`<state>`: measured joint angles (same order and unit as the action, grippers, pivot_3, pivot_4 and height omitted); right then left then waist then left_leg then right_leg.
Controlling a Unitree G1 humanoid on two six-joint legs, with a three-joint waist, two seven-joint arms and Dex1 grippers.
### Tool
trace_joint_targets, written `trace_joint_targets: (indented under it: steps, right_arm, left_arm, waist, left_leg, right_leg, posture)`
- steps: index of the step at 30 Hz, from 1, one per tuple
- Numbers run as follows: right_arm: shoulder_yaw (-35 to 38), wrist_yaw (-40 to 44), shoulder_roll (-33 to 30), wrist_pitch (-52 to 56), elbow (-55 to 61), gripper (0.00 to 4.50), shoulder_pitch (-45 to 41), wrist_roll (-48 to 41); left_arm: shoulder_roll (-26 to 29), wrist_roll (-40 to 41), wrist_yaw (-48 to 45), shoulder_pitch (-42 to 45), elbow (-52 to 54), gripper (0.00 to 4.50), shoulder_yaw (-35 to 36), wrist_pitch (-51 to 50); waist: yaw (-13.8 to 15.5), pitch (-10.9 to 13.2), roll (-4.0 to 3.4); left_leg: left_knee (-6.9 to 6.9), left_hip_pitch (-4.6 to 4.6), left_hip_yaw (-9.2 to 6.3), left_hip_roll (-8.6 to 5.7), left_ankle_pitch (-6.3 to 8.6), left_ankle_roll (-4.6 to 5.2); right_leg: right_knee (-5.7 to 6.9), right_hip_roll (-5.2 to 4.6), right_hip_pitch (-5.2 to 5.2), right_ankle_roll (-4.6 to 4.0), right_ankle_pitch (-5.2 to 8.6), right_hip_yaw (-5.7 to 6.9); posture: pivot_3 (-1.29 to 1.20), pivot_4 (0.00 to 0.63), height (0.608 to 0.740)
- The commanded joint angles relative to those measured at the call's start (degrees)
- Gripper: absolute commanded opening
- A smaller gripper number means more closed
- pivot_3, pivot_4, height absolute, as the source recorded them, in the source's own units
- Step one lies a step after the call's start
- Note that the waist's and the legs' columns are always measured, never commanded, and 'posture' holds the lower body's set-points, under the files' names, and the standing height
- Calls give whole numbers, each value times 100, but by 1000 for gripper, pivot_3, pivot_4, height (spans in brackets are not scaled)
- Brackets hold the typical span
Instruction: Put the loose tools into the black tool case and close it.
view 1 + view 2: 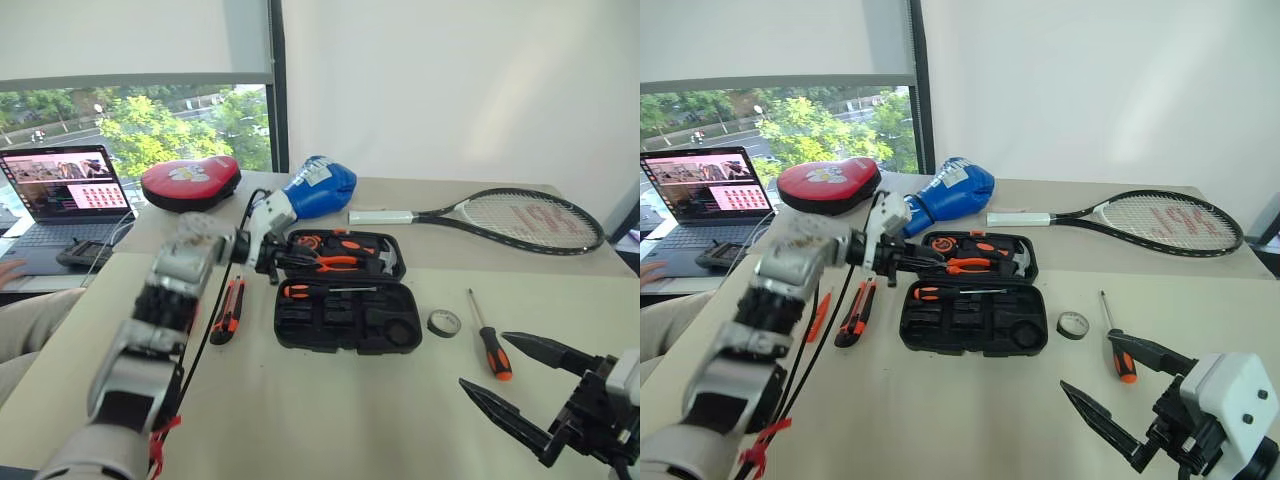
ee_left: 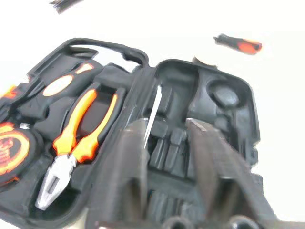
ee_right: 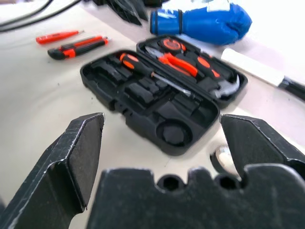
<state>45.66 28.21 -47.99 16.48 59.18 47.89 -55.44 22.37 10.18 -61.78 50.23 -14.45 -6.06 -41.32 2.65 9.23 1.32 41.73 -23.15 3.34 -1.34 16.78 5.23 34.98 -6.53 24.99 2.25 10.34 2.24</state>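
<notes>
The black tool case lies open in the middle of the table, with pliers and a hammer in its far half. One orange-and-black screwdriver rests in the near half. My left gripper hovers over the case's left end, its fingers a little apart with nothing between them. The utility knife lies left of the case, and a small orange screwdriver lies beside it. The tape roll and a second screwdriver lie right of the case. My right gripper is open at the front right.
A blue boxing glove and a red oval pad sit behind the case. A tennis racket lies at the back right. A laptop stands at the far left, with a person's hand near it.
</notes>
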Motion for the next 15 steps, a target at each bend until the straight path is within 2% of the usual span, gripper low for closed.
trace_joint_targets:
  steps: [1, 3, 6, 12, 15]
  right_arm:
    - [-167, -281, -141, -56, 82, 4500, -202, -93]
    - [-249, -348, -193, -39, 82, 4500, -260, -37]
    - [-300, -469, -265, 18, 82, 4500, -349, -29]
    - [-327, -687, -415, 219, 82, 4500, -408, -176]
    - [-375, -964, -526, 567, 82, 4500, -401, -289]
  left_arm:
    - [-857, -288, 1937, -562, 556, 44, 283, 299]
    - [-1209, -460, 2615, -742, 521, 44, 291, 405]
    - [-1423, -658, 3065, -876, 416, 44, 74, 250]
    - [-1279, -997, 3146, -1030, -40, 44, -577, 77]
    - [-1108, -1095, 2879, -1036, -166, 44, -941, 101]
  waist:
    - [15, 3, 6]
    - [25, 7, 12]
    - [12, 7, 13]
    - [-19, 2, 7]
    - [-20, 0, 4]
  left_leg:
    - [3, -3, -1, -2, 0, 0]
    - [6, -2, -1, -5, 2, 4]
    - [6, -2, 0, -4, 7, 15]
    - [3, 13, 0, -2, 6, 11]
    - [2, 39, 0, 0, 12, 19]
  right_leg:
    - [-1, 0, 0, 2, -2, -1]
    - [-2, -3, -2, 2, -11, -6]
    - [0, 0, 2, 0, -16, -6]
    - [1, 4, -8, -1, -16, -5]
    - [-6, 2, -38, -2, -15, -3]
  posture:
    - [0, 150, 740]
    - [0, 150, 740]
    - [0, 150, 740]
    - [0, 150, 740]
    - [0, 150, 740]
